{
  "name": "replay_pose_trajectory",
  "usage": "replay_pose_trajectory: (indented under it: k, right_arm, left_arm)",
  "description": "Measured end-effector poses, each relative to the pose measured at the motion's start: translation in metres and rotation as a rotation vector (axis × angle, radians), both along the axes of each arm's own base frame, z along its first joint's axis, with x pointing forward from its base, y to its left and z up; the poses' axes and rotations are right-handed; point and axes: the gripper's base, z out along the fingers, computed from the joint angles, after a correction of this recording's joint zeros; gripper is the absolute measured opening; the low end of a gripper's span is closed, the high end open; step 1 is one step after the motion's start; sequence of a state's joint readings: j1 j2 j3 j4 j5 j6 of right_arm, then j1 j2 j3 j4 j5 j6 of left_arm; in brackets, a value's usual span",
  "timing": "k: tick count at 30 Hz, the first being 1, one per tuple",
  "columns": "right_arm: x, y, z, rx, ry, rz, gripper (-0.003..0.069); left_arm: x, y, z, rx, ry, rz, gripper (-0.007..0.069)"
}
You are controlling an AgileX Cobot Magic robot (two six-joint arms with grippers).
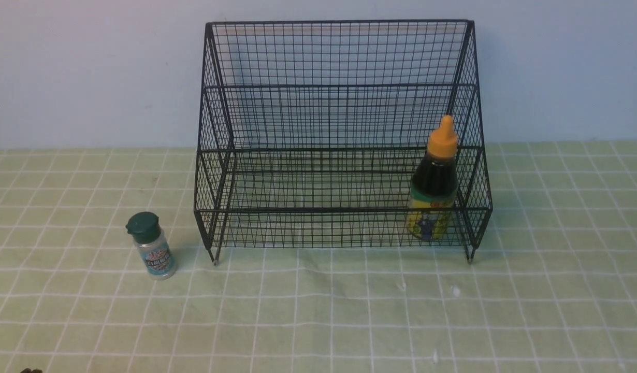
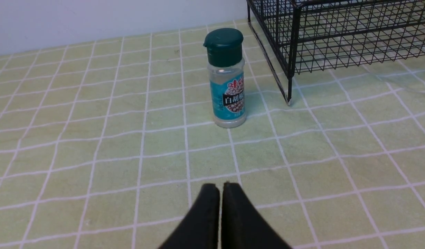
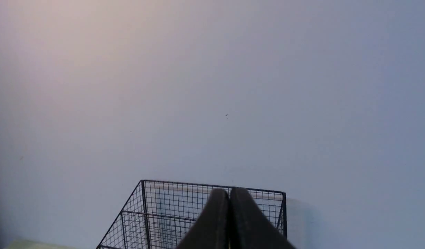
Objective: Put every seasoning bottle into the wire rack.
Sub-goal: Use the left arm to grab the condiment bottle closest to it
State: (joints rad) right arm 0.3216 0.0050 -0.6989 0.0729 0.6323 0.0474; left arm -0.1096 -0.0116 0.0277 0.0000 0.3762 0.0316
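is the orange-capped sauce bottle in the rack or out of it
In: the sauce bottle stands inside the wire rack at its right end, its lower part showing through the front mesh.

白胡椒 on teal shaker label [image 2: 228, 96]

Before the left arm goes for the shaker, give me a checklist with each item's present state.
1. Sauce bottle in the rack: ok, it stands inside near the right end.
2. Shaker upright on the cloth: ok, to the left of the rack.
3. Shaker's cap on: ok, the dark green cap sits on top.
4. Left gripper open for a grasp: not ok, it is shut and would need opening first.
5. Right gripper empty: ok, shut with nothing in it.
6. Sauce bottle's base flat on the rack's floor: cannot tell, the mesh crosses in front.
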Motion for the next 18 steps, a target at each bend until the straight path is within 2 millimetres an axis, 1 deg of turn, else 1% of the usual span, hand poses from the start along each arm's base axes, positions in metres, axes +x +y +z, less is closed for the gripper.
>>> replay_pose_trajectory:
  k: [2,4,7,11,15,18]
  right_arm:
    - [0.009,0.003,-0.017,0.028,0.014,0.009,-0.0012]
    - [0.02,0.008,-0.031,0.052,0.074,0.034,-0.0012]
    - [0.031,0.015,-0.041,0.086,0.155,0.072,-0.0012]
    - [0.036,0.017,-0.044,0.086,0.18,0.079,-0.0012]
    - [0.036,0.017,-0.044,0.033,0.16,0.066,-0.0012]
    - [0.037,0.015,-0.044,-0.069,0.124,0.025,-0.0012]
  left_arm:
    - [0.0,0.0,0.0,0.0,-0.001,0.0,-0.0006]
    - [0.0,0.0,0.0,0.0,0.0,0.0,-0.0006]
    - [0.0,0.0,0.0,0.0,0.0,0.0,-0.0006]
    - [0.0,0.0,0.0,0.0,0.0,0.0,-0.0006]
    - [0.0,0.0,0.0,0.0,0.0,0.0,-0.0006]
    - [0.0,0.0,0.0,0.0,0.0,0.0,-0.0006]
